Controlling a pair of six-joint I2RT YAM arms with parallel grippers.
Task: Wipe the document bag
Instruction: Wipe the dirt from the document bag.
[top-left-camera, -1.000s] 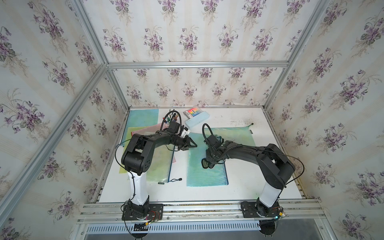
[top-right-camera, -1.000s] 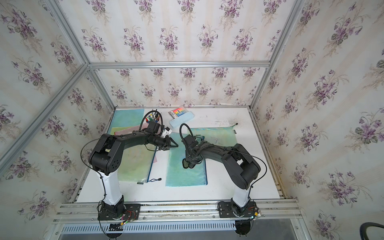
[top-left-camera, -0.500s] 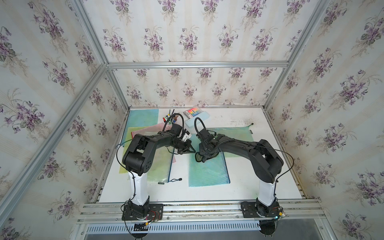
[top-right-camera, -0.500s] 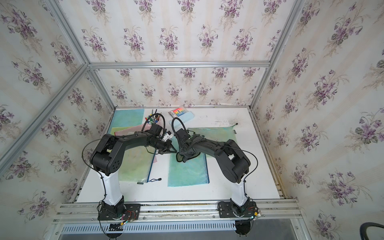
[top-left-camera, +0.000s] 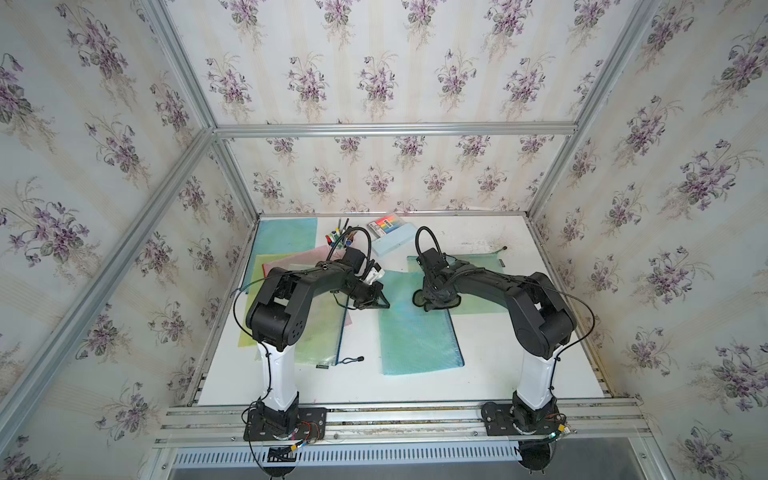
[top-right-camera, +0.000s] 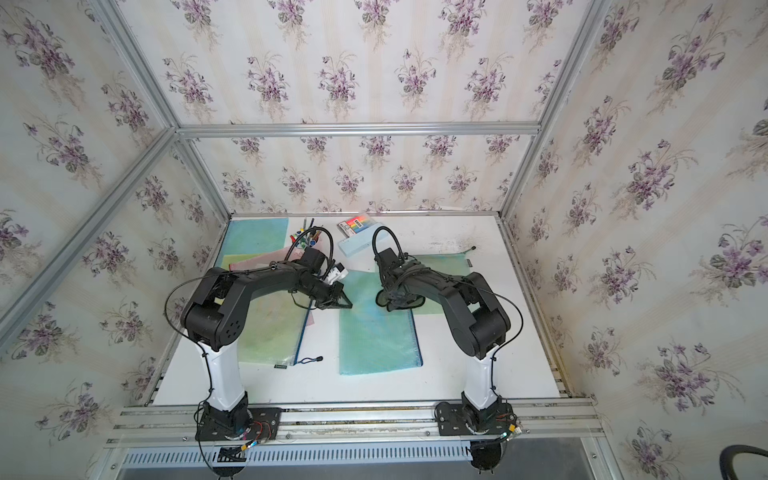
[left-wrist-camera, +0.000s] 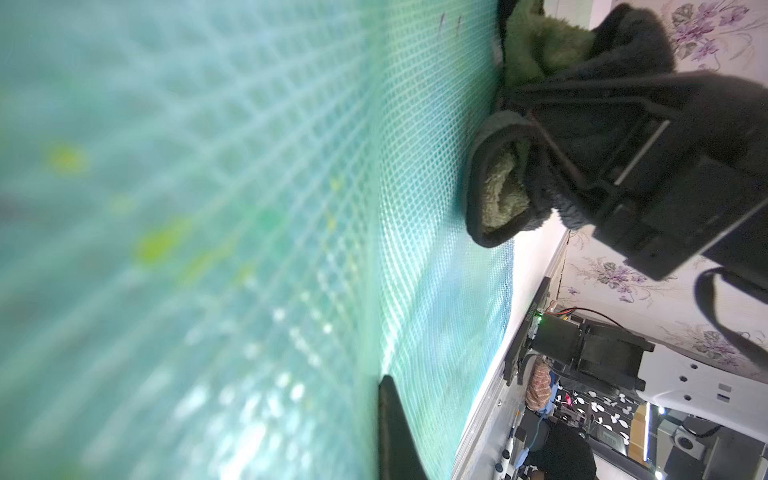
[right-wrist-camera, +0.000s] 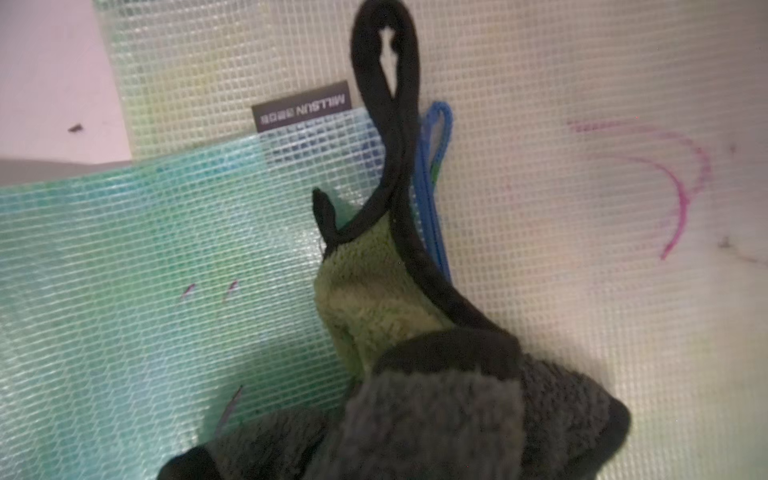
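Step, I'd say: mid-wipe. The right gripper (top-left-camera: 435, 294) is clamped tight on a bunched fleecy grey-and-olive cloth with black piping (right-wrist-camera: 436, 415), pressed down on the upper right part of the teal mesh-reinforced plastic document bag (top-left-camera: 417, 332). The cloth straddles that bag's edge onto a pale yellow-green mesh bag (right-wrist-camera: 540, 124) underneath.

The teal bag lies flat at frame centre in both top views. The left gripper (top-left-camera: 376, 297) has its jaws closed at the bag's upper left edge. Can't tell if it's pinching the edge or just pinning it.

Surface is glossy film over a fine square grid: thin, slick, floppy. There are small purple pen ticks (right-wrist-camera: 189, 291) near the cloth and blurred yellow smudges (left-wrist-camera: 158, 245) in the left wrist view.

Next: sweep the cloth over the ticks with firm, even downward pressure. Left side should anchor the sheet so it doesn't slide or buckle.
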